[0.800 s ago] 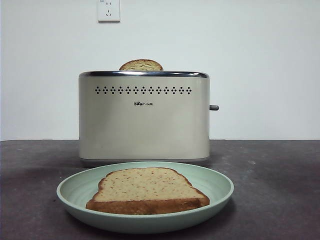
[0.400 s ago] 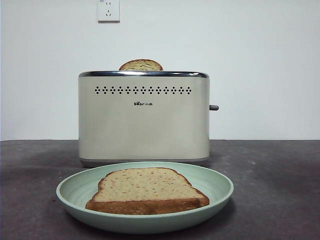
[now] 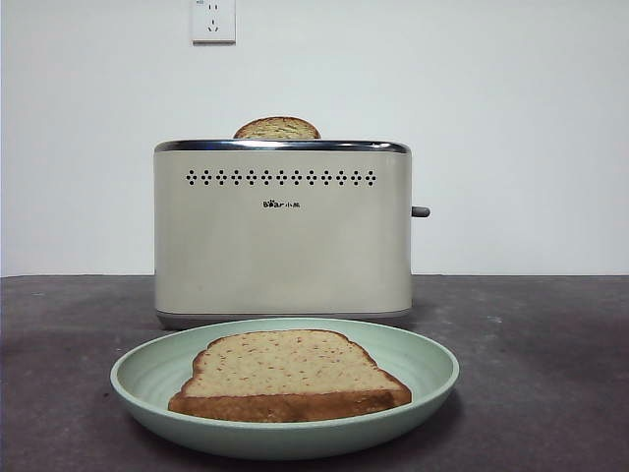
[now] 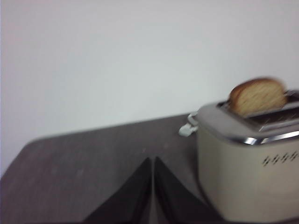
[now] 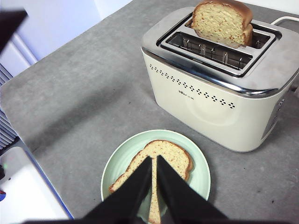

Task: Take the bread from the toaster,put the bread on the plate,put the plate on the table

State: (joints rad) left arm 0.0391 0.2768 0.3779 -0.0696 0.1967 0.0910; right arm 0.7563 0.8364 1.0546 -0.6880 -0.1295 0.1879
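- The right gripper (image 5: pixel 153 161) hangs high above the plate (image 5: pixel 201 175), its two black jaws pressed together and holding nothing.
- Directly below its tips, the bread (image 5: pixel 173 156) lies flat on the plate; the toaster (image 5: pixel 210 100) stands just beyond, with a second slice (image 5: pixel 219 21) upright in its far slot.
- The left gripper (image 4: pixel 153 163) moves high beside the toaster's end, jaws closed and empty, over bare table (image 4: pixel 84 158).
- The dark table (image 3: pixel 550 374) carries the plate; a white wall with a socket (image 3: pixel 213 20) rises behind.

Only the left gripper appears to have moved since earlier.
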